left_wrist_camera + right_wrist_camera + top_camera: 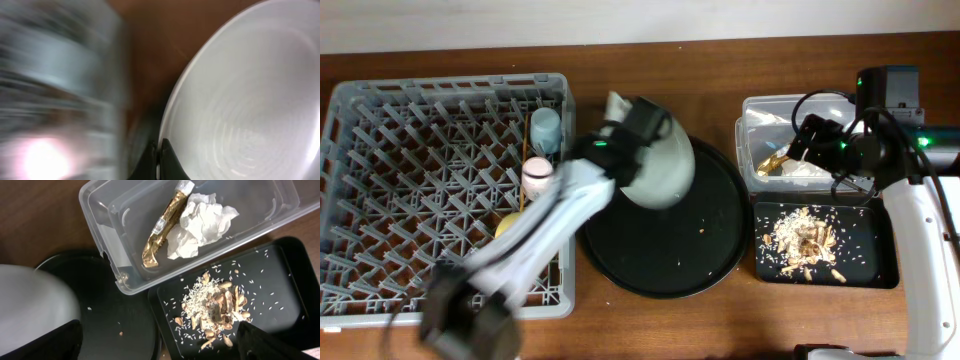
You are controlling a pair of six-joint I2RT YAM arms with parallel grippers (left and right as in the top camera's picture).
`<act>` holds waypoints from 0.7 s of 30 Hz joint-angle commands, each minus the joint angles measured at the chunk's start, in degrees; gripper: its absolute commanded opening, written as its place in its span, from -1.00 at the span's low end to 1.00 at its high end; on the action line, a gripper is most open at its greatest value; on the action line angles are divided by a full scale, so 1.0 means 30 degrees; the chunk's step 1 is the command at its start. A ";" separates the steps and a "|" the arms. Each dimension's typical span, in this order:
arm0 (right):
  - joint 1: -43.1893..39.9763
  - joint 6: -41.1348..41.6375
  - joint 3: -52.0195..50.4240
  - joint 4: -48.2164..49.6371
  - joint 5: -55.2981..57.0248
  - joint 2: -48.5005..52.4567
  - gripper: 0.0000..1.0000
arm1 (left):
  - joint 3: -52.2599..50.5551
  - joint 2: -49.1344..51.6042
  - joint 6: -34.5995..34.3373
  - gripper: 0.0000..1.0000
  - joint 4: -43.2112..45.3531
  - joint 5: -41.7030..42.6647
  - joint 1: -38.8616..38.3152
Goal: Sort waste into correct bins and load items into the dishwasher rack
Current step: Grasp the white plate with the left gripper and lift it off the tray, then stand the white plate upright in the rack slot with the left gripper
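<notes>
Plate: pale grey-white, tilted on edge over the upper left rim of the round black tray.

Left gripper: jaws clamped on the plate's rim. The left wrist view shows the two dark fingertips pinched together at the rim's lower edge. The rest of that view is motion-blurred on the left side.

Rack contents, right-hand column: blue cup toward the back and pink cup just in front of it. The yellow bowl is nearer the front, partly hidden by the left arm.

Clear tub: holds the gold wrapper and the tissue, touching each other.

Black rectangular tray: just beside the tub on its near side. It holds the food scraps in a loose heap with rice-like grains scattered round it. A few crumbs also lie on the round black tray.

Right gripper: jaws wide apart, nothing between them. In the overhead view it hangs above the clear tub.

Everything rests on a brown wooden table.
</notes>
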 commanded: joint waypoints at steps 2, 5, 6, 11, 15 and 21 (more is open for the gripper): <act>-0.0058 0.0022 0.0044 -0.0036 0.0102 -0.0044 0.97 | 0.0896 -0.5056 0.6156 -1.00 0.0262 -1.1642 0.2390; -0.0058 0.0022 0.0044 -0.0029 0.0102 -0.0036 0.97 | 0.0882 -0.4466 0.7890 -1.00 0.1413 -1.2320 0.6040; -0.0058 0.0022 0.0044 -0.0036 0.0102 -0.0036 0.97 | 0.0882 -0.4080 0.8167 -1.00 0.1712 -1.2320 0.6703; -0.0058 0.0022 0.0044 -0.0036 0.0102 -0.0044 0.97 | 0.0867 -0.0291 0.8794 -1.00 0.2076 -1.2240 0.7978; -0.0058 0.0022 0.0044 -0.0036 0.0102 -0.0044 0.97 | 0.0867 0.2178 0.8721 -1.00 0.2652 -1.2240 0.8437; -0.0058 0.0022 0.0044 -0.0036 0.0102 -0.0044 0.97 | 0.0874 0.0940 0.8575 0.99 0.3381 -0.8779 0.8444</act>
